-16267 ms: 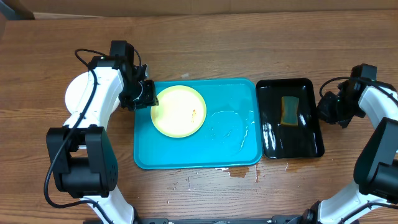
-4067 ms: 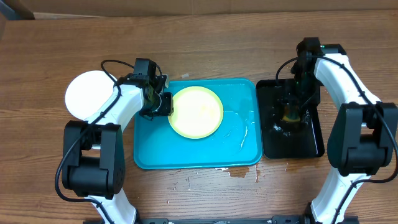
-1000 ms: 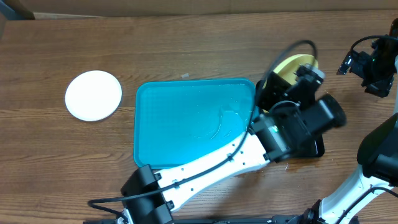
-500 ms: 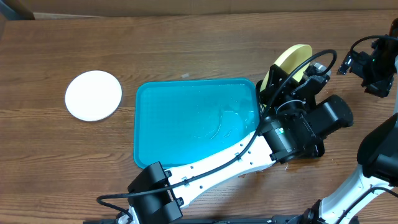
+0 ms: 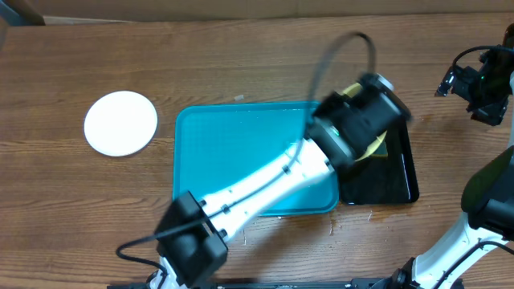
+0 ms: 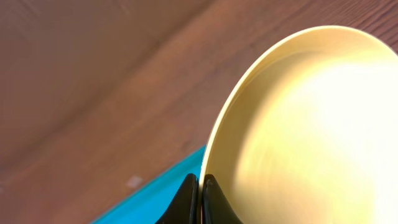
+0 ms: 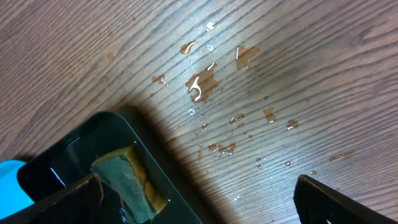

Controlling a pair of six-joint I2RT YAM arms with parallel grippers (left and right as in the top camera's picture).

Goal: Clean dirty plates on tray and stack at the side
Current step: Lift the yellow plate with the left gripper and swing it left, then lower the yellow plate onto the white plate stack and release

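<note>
My left gripper point(image 6: 200, 198) is shut on the rim of the pale yellow-green plate point(image 6: 305, 124), which fills the left wrist view edge-on to the fingers. From overhead, the left arm point(image 5: 357, 120) reaches across the turquoise tray point(image 5: 233, 160), and only slivers of the plate point(image 5: 376, 145) show beside the wrist, over the seam between the two trays. A white plate point(image 5: 120, 122) lies on the table left of the tray. My right gripper point(image 7: 199, 205) hangs open and empty over wet wood at the far right point(image 5: 474, 84).
A narrow black tray point(image 5: 393, 181) sits right of the turquoise one and holds a green and yellow sponge point(image 7: 127, 180). Water drops point(image 7: 202, 84) lie on the table beyond its corner. The tray's bed is wet.
The left arm has lifted the plate off the turquoise tray and swung it right toward the black tray; it is blurred by motion. The right arm has risen and opened its gripper.
</note>
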